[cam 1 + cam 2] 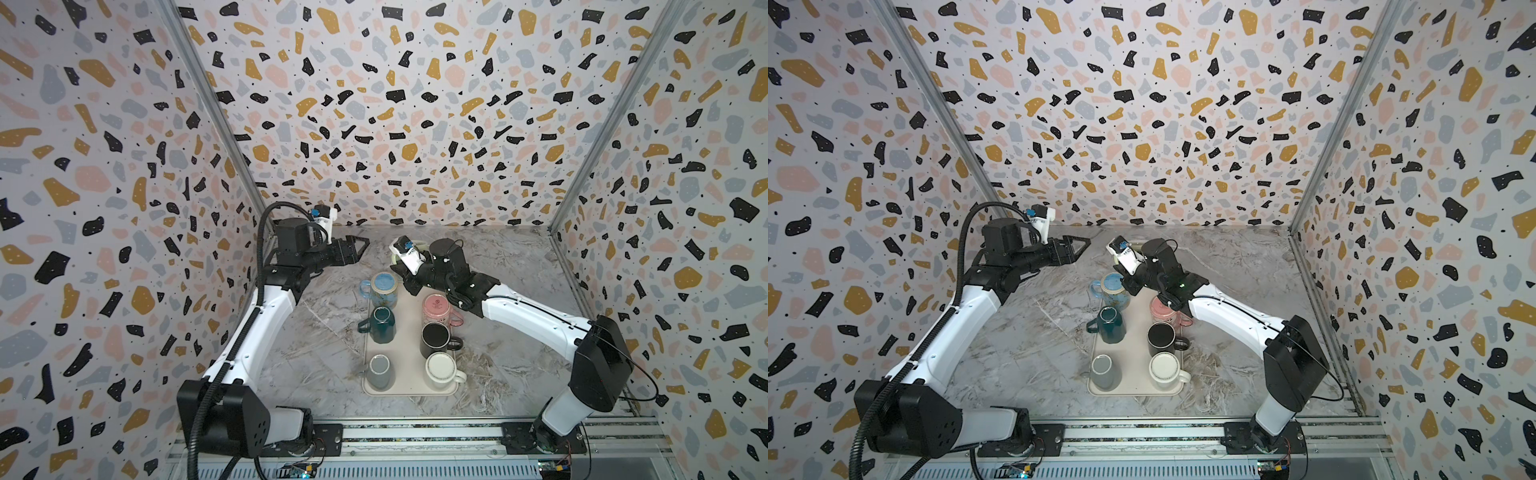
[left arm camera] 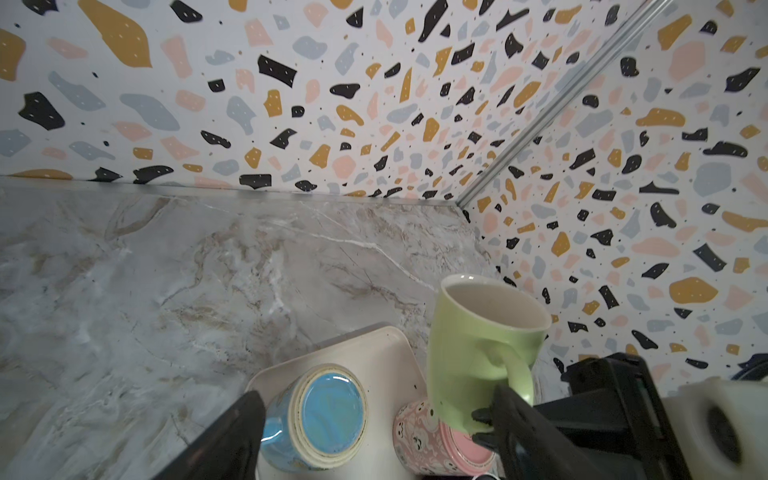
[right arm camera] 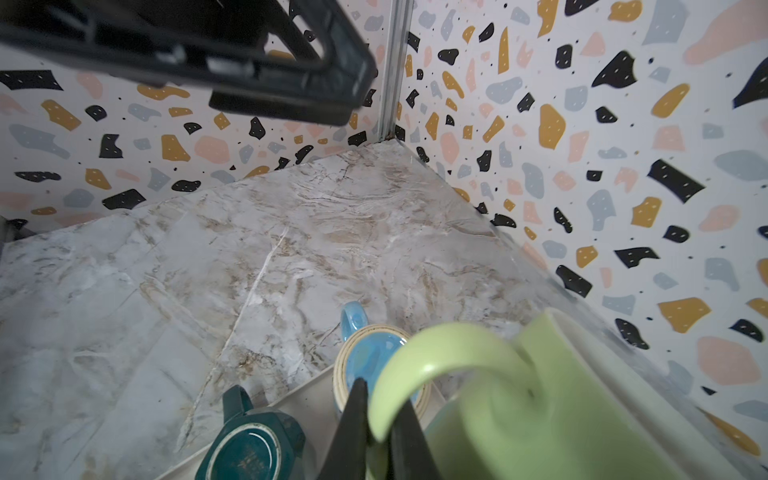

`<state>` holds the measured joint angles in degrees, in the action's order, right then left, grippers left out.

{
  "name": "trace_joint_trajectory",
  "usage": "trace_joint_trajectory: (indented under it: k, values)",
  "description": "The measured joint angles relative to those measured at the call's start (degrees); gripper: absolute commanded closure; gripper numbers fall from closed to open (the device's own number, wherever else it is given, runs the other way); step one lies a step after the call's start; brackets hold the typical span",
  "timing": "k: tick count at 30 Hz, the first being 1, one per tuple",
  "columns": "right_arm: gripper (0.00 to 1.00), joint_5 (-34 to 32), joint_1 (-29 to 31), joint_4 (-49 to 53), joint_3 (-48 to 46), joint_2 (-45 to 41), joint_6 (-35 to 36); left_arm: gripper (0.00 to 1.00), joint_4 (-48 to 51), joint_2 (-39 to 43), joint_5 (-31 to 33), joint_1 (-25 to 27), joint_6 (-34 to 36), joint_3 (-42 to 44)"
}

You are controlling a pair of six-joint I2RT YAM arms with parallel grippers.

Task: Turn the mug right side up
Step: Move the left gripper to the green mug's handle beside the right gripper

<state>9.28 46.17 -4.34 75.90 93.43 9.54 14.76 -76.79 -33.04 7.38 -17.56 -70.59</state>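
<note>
Left wrist view: right claw (image 2: 494, 411) grips green mug (image 2: 469, 332) by its handle (image 2: 517, 370), mouth-up above the tray's (image 2: 374, 345) far end — setting down remains — left claw (image 1: 358, 245) wide, empty.

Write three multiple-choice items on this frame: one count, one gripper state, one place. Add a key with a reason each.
1. Mugs standing on the tray: A four; B eight; C six.
2. The left gripper is: A open, empty; B shut on a mug; C out of view.
3. The green mug is: A on the tray; B in the right gripper; C in the left gripper.
Key: 1 C, two rows of three; 2 A, jaws apart, nothing between; 3 B, jaws pinch its handle.
</note>
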Motion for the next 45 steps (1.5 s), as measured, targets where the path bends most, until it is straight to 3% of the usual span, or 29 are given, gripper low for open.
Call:
trace_joint_trajectory:
  k: [14,33,45]
  values:
    - [1.0,-5.07,2.97,1.4,0.0,1.11,5.46,0.19,7.08,-2.4,3.98,8.2,5.75,-3.5]
    - [1.0,-4.98,2.71,3.41,0.02,1.79,4.94,0.26,8.2,-3.72,3.54,9.86,6.23,-3.5]
    - [1.0,-4.15,2.8,0.44,0.02,1.79,2.38,0.26,3.37,-1.73,2.91,9.99,3.19,-1.77]
